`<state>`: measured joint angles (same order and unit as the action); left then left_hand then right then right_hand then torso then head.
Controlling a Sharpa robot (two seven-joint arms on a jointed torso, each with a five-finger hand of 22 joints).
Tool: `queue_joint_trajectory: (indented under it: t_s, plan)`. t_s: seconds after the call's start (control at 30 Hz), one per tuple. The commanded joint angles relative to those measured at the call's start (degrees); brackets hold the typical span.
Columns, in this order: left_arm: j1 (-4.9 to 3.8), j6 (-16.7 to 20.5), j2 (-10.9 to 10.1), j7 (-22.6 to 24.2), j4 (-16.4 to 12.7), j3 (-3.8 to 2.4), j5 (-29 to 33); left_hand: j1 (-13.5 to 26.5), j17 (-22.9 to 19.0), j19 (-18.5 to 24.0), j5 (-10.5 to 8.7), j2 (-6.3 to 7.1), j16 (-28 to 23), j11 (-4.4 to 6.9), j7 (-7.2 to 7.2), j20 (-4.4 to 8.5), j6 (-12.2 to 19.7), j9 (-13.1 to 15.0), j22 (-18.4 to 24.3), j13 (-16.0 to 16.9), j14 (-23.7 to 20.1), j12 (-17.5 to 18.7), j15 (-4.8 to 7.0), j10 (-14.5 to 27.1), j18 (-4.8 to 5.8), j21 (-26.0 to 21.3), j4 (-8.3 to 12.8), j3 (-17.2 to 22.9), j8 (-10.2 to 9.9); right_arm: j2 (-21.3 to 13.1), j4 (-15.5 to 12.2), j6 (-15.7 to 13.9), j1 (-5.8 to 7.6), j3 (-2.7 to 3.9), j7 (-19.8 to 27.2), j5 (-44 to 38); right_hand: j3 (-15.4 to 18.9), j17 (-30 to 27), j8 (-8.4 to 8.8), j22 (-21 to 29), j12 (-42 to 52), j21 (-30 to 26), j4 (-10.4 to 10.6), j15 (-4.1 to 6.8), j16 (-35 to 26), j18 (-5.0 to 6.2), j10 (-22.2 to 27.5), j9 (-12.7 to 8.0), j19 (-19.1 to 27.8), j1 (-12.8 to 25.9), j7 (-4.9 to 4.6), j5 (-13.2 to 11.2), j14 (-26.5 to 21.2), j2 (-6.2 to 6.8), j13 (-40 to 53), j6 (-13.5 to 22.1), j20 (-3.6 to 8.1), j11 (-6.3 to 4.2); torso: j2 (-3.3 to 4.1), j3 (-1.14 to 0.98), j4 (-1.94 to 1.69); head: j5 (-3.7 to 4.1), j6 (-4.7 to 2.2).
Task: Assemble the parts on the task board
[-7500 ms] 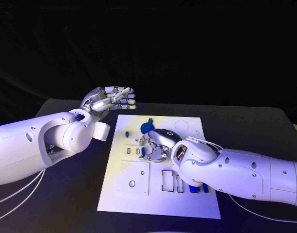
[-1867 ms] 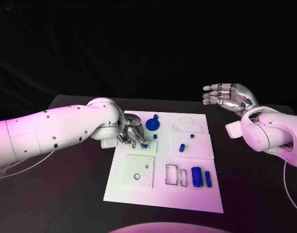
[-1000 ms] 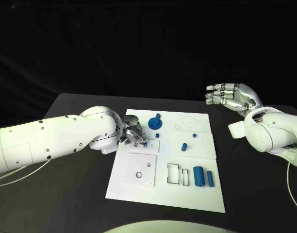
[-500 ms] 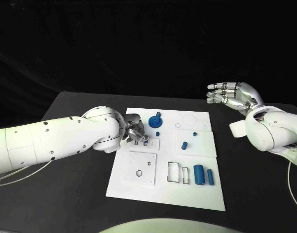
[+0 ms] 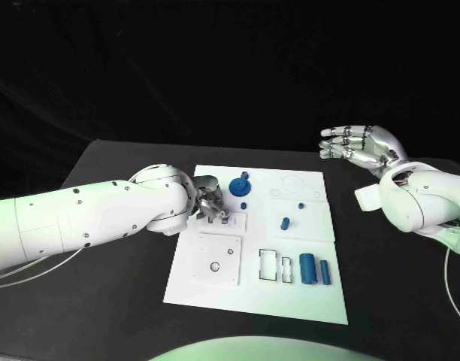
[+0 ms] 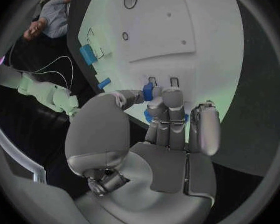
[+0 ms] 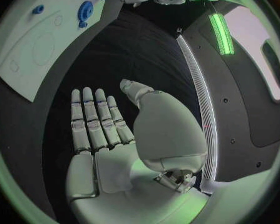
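The white task board (image 5: 254,298) shows bright against the dark tabletop (image 5: 111,301) and black backdrop. The arms are lit on their upper sides. A green strip lamp (image 7: 221,32) glares beyond the right hand's fingers (image 7: 90,119). Straight edges bend in both wrist views.

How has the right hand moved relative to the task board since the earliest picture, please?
Yes. The right hand has lifted off the task board and now hovers open beyond the board's far right corner.
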<state>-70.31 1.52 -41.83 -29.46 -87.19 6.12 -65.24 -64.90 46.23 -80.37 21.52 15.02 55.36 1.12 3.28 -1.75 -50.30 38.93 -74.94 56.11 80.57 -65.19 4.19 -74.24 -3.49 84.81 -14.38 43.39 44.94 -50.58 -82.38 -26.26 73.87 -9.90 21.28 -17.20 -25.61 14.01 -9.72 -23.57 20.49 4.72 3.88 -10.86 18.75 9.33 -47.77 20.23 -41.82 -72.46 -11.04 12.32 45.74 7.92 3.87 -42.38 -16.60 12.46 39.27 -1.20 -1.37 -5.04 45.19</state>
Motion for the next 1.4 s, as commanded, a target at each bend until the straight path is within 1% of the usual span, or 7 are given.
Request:
queue_joint_trajectory:
  t_s: [0.03,0.37,0.47,0.67,0.93,1.33,1.4]
  plan:
    - [0.05,-1.7,0.2,0.0,0.1,-0.01,-1.3,0.2,0.0,-0.3,0.31,-0.29,0.0,0.1,-0.07,0.02,-0.3,0.1,-1.5,-0.1,-0.1,0.0,0.43,-0.3,0.43,0.3,13.6,13.2,0.2,0.0,-0.1,1.0,-0.03,0.01,0.4,0.0,0.3,-0.1,0.27,0.0,0.1,-0.3,0.0,-0.06,-0.3,0.17,0.0,0.0,0.4,0.2,-5.38,0.2,-0.3,-0.14,-0.1,0.0,0.12,0.45,-0.02,0.03,-0.06,0.02,0.12]
    - [0.12,-3.5,0.1,-0.1,-0.3,-0.01,-1.7,0.3,0.0,-0.5,0.38,-0.28,0.0,0.15,-0.12,0.03,-0.3,0.2,-1.7,0.6,-0.1,-0.6,0.46,-0.7,0.48,0.4,13.8,13.2,0.4,0.0,0.0,1.0,-0.03,0.01,0.3,0.0,0.4,-0.1,0.27,0.1,0.1,-0.3,0.1,-0.06,-0.3,0.17,0.1,-0.1,0.4,0.2,-5.38,0.2,-0.4,-0.17,-0.1,0.0,0.12,0.45,0.01,0.06,-0.07,0.01,0.85]
    - [0.16,-3.8,0.0,-0.2,-0.3,-0.01,-1.8,0.3,0.0,-0.5,0.39,-0.28,0.0,0.15,-0.12,0.04,-0.3,0.2,-1.8,0.2,-0.1,-0.3,0.46,-0.6,0.48,0.4,13.8,13.2,0.4,0.0,0.0,1.1,-0.05,0.01,0.3,0.0,0.4,-0.1,0.27,0.1,0.1,-0.3,0.1,-0.06,-0.3,0.17,0.1,-0.1,0.4,0.2,-5.38,0.2,-0.4,-0.17,-0.1,0.0,0.12,0.45,-0.07,0.08,-0.09,0.09,0.9]
    - [0.2,-4.3,-0.1,-0.3,-0.2,-0.02,-2.0,0.3,0.0,-0.5,0.4,-0.29,0.0,0.16,-0.13,0.04,-0.3,0.2,-1.8,0.2,-0.1,-0.4,0.46,-0.6,0.48,0.4,13.8,13.2,0.4,0.0,0.0,1.2,-0.07,0.01,0.3,0.0,0.4,-0.1,0.25,0.2,0.1,-0.3,0.1,-0.06,-0.2,0.17,0.0,-0.1,0.4,0.3,-5.37,0.2,-0.4,-0.26,-0.1,-0.1,0.12,0.45,-0.04,-0.01,0.0,0.06,0.87]
    - [0.21,-4.9,-0.1,-0.3,-0.2,-0.02,-2.0,0.3,0.0,-0.5,0.41,-0.31,0.0,0.16,-0.14,0.04,-0.3,0.3,-1.8,0.1,-0.1,-0.3,0.47,-0.5,0.49,0.4,13.8,13.2,0.5,0.0,0.0,1.2,-0.09,0.01,0.3,0.0,0.4,-0.1,0.24,0.2,0.2,-0.4,0.2,-0.06,-0.2,0.17,0.0,-0.1,0.4,0.4,-5.37,0.2,-0.4,-0.31,-0.1,-0.1,0.12,0.45,-0.07,-0.02,-0.07,0.03,0.92]
    - [0.21,-5.1,-0.1,-0.3,-0.1,-0.02,-2.0,0.4,0.0,-0.5,0.43,-0.37,0.0,0.18,-0.15,0.05,-0.3,0.3,-1.9,0.2,-0.1,-0.4,0.48,-0.6,0.5,0.4,13.8,13.3,0.5,-0.1,0.0,1.2,-0.09,0.01,0.2,0.0,0.5,-0.2,0.22,0.3,0.2,-0.4,0.3,-0.06,-0.2,0.16,0.0,-0.1,0.3,0.4,-5.36,0.2,-0.4,-0.39,-0.1,-0.2,0.13,0.44,-0.04,0.01,-0.01,0.06,0.95]
    - [0.21,-5.1,-0.1,-0.3,-0.1,-0.02,-2.0,0.4,0.0,-0.5,0.43,-0.38,0.0,0.18,-0.15,0.05,-0.3,0.3,-1.8,0.2,-0.1,-0.4,0.48,-0.6,0.49,0.4,13.8,13.3,0.5,-0.1,0.0,1.2,-0.09,0.01,0.2,0.0,0.6,-0.3,0.2,0.3,0.3,0.0,0.3,0.02,-0.2,0.34,0.1,-0.2,-0.5,0.4,-5.33,0.3,-0.4,-0.52,-0.1,-0.2,0.16,0.4,-0.05,-0.01,-0.03,0.01,0.92]
